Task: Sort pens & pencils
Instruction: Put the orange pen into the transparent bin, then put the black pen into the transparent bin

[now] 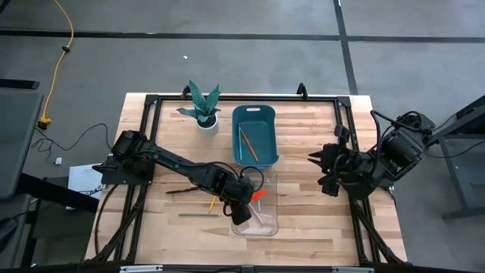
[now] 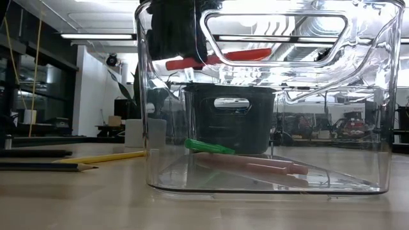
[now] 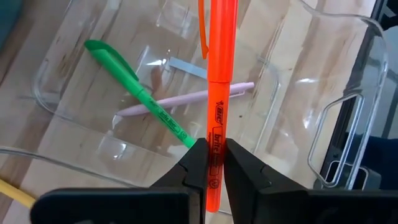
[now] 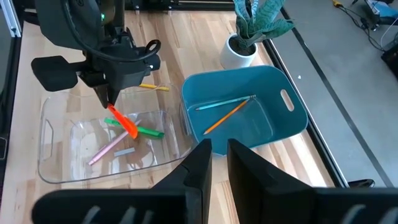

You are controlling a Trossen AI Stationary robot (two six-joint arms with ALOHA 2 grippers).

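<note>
**A:** Where is the red pen [image 3: 215, 93] held at this moment?

**B:** It is clamped near one end between the narrowed jaws of the left gripper [image 3: 211, 163], above the clear bin [image 1: 271, 224]. In the low view it is seen lying roughly level, up near the bin's rim.

**A:** And how is its long axis set against what lies below?

**B:** It runs straight out ahead of the fingers and is seen, in the left wrist view, crossing over the green pen [image 3: 138, 91] and the pink pen [image 3: 185, 100], both resting on the bin floor. A release is judged to be what the coming move turns on, the pen being already over the opening.

**A:** What of the pencils?

**B:** An orange pencil [image 4: 226, 116] is seen in the teal bin [image 1: 269, 148]; a yellow pencil [image 2: 102, 157] and dark sticks remain on the table [image 1: 318, 227], beside the left arm.

**A:** And the right gripper [image 4: 214, 163]?

**B:** It is parked apart on the right, its fingers set narrowly apart, empty.
</note>
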